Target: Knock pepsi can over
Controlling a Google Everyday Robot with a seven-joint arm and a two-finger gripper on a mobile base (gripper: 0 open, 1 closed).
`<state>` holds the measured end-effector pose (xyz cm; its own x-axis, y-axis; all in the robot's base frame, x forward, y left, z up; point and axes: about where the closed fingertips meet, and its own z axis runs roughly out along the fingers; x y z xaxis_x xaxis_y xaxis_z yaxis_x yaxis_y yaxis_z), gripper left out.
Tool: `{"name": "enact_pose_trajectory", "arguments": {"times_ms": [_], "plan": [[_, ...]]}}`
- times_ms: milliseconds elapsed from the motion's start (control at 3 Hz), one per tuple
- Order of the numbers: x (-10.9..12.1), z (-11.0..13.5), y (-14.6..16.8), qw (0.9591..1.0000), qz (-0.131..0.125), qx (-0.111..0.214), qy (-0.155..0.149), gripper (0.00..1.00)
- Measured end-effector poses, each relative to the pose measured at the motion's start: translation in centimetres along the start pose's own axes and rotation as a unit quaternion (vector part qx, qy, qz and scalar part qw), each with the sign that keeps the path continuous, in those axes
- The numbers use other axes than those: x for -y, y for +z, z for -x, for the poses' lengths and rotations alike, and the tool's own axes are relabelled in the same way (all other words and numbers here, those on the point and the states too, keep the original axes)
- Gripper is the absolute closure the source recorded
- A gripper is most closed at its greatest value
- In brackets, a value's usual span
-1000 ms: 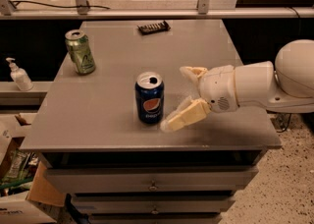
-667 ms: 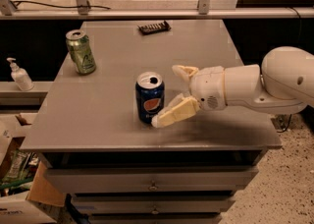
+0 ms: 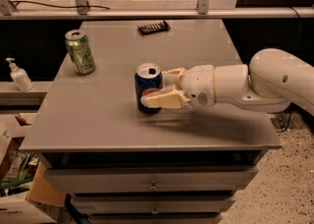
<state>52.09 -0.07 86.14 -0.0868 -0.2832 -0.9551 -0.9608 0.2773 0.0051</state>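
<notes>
Across the middle of the frame lies the grey table (image 3: 98,120), a cabinet top with drawers below. From the right edge my white arm (image 3: 245,85) reaches leftward, low over the surface. At its end, near the frame's centre, sits the gripper (image 3: 156,88) with its fingers spread apart. They are set around the right side of the pepsi can (image 3: 146,83) rather than clamped on it. The near finger (image 3: 164,101) lies across the can's lower front and looks to be touching it, while the far one shows behind the can's right shoulder. The can stands upright just left of centre, its silver top facing the camera.

Toward the upper left the green can (image 3: 81,52) stands upright, well apart from all this. A dark flat object (image 3: 153,26) rests near the table's far edge at top centre. A small pump bottle (image 3: 18,74) sits at the left edge of the frame, off the table.

I judge I'm at the contact stage: the can is bracketed but not yet tipped. The next move calls for closing the fingers on the can to grip it.
</notes>
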Motion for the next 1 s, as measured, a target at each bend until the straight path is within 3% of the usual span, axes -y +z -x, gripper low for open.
{"name": "enact_pose_trajectory", "arguments": {"times_ms": [333,667,1000], "plan": [[0.2,0.2,0.1,0.9999,-0.004,0.008,0.009,0.64],[1.1,0.9,-0.7,0.9998,-0.015,-0.003,0.01,0.87],[2.9,3.1,-2.6,0.9984,-0.018,-0.053,-0.008,1.0]]}}
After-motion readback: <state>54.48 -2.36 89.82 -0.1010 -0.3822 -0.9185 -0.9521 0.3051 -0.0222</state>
